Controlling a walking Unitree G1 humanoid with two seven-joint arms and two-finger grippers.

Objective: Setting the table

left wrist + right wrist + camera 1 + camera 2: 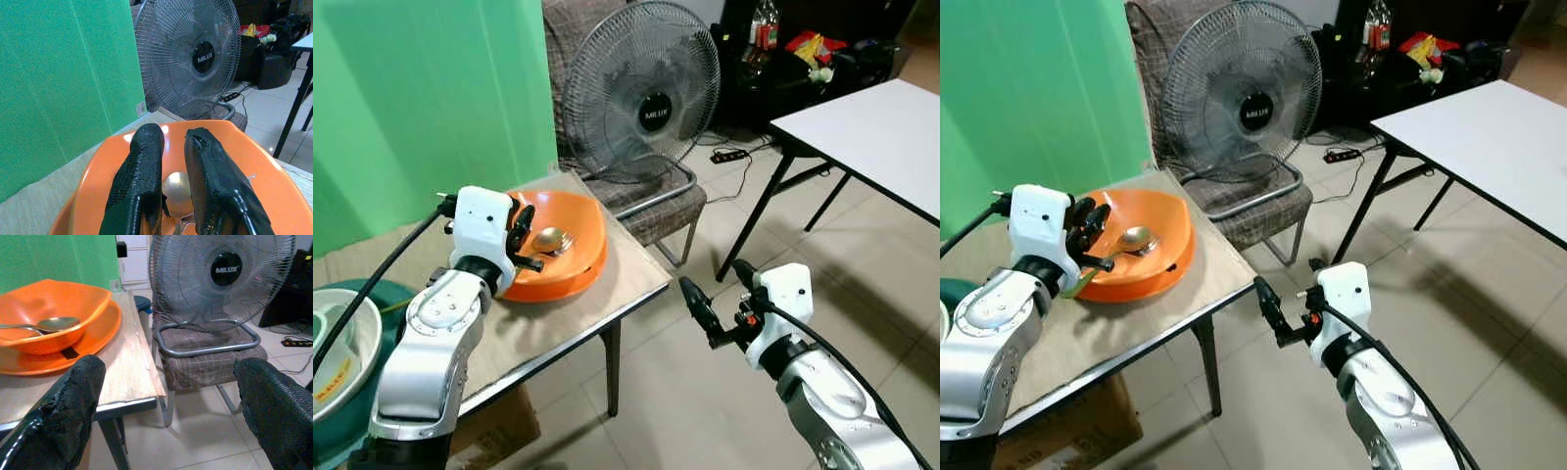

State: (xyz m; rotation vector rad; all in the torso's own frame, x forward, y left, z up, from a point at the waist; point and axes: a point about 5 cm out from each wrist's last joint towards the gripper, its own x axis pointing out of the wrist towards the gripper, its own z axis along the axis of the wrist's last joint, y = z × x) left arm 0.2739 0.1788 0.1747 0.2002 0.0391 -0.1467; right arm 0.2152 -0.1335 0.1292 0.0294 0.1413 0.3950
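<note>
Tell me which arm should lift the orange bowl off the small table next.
Left, probably. The left gripper is already at the orange bowl, fingers over its rim near the spoon. The right gripper hangs open off the small table, over the floor.

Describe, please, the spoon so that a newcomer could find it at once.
Start at the small wooden table by the green screen, in front of the fan. An orange bowl sits there on an orange plate; the spoon lies inside it, by the left gripper. It is the shiny metal item beside the fork.
</note>
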